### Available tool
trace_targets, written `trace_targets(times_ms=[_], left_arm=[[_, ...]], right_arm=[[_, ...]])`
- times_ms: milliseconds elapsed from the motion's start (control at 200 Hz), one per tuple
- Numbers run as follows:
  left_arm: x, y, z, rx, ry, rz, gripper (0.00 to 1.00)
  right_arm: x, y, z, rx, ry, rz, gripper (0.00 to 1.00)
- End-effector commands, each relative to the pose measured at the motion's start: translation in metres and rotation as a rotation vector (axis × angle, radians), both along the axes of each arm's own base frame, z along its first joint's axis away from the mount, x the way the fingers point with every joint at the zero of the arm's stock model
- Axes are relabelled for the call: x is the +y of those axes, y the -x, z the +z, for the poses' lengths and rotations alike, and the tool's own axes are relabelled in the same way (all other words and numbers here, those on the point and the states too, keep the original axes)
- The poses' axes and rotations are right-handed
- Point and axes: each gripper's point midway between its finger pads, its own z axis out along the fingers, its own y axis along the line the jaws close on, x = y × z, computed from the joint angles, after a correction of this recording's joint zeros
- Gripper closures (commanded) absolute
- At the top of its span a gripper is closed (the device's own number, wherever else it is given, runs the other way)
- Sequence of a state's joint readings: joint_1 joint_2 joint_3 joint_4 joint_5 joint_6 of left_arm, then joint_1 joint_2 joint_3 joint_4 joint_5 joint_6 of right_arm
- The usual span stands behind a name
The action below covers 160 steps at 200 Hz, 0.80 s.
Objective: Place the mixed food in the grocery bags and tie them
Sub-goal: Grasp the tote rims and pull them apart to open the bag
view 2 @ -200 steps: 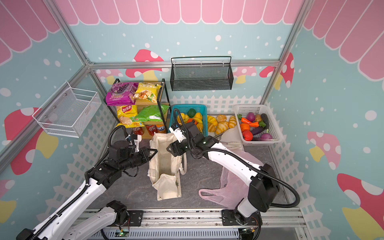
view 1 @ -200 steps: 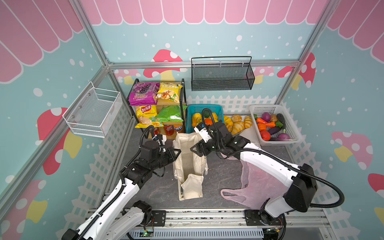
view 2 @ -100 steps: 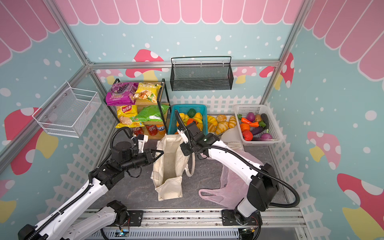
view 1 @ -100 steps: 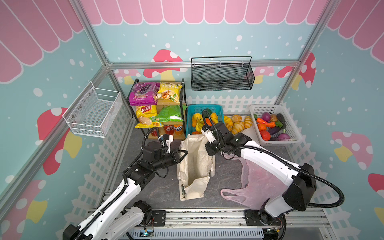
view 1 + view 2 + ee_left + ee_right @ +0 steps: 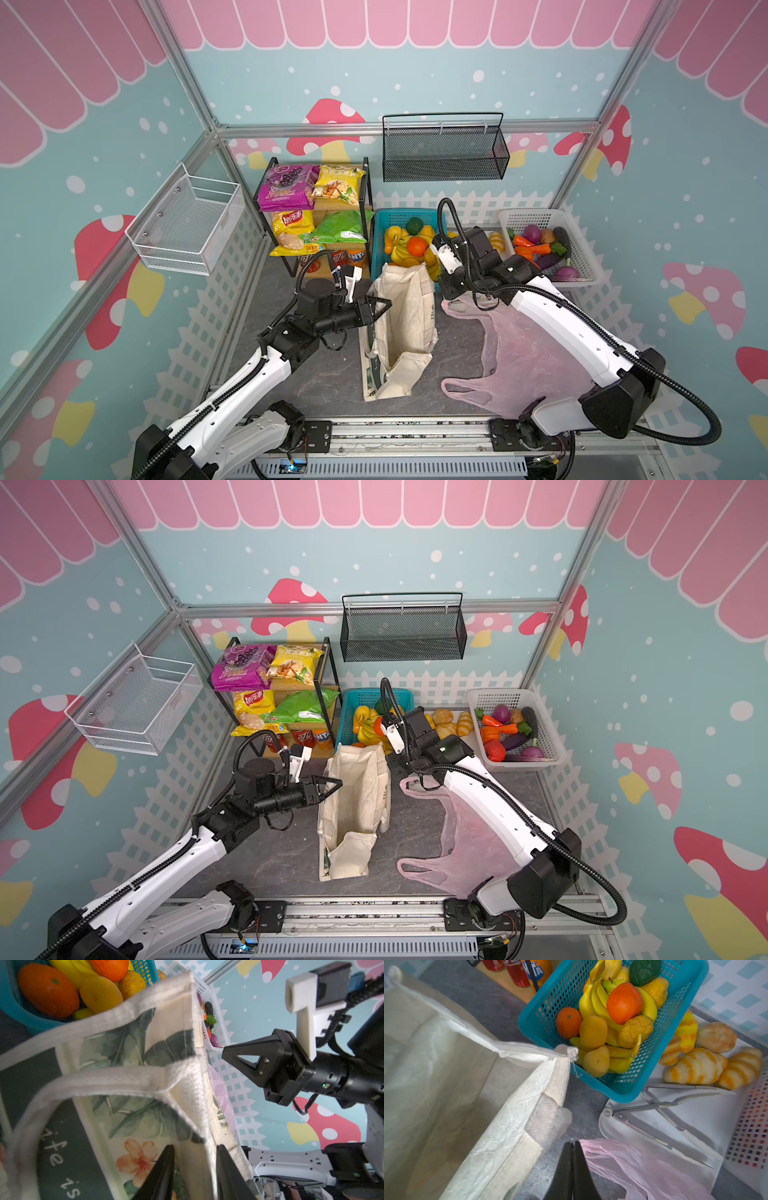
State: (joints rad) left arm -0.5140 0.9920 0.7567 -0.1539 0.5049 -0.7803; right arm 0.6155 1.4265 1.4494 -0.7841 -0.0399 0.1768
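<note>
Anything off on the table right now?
Pink plastic bag lies flat and crumpled on the tabletop, partly under the right arm. Canvas tote looks slumped, its walls creased. Nothing spilled.

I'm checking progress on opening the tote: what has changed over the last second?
The right gripper left the canvas tote's upper right rim and moved right, jaws shut, beside the pink plastic bag. The left gripper pushed right with the tote's left rim, jaws now apart astride its wall. The tote's top shifted right. The pink plastic bag and the purple snack packet lie as before.
</note>
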Motion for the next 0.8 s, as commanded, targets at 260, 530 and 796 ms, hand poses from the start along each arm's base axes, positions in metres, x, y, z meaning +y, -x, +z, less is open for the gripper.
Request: trace_targets(times_ms=[260,530,796], left_arm=[[0.003,-0.007,0.003,-0.030,0.004,0.041,1.00],[0.001,-0.006,0.006,-0.041,0.018,0.034,1.00],[0.011,-0.011,0.018,-0.146,-0.023,0.074,0.54]], right_arm=[[0.021,0.024,-0.044,0.127,-0.256,-0.037,0.24],[0.011,0.020,-0.036,0.070,-0.272,-0.073,0.90],[-0.052,0.019,-0.027,0.029,0.034,-0.181,1.00]])
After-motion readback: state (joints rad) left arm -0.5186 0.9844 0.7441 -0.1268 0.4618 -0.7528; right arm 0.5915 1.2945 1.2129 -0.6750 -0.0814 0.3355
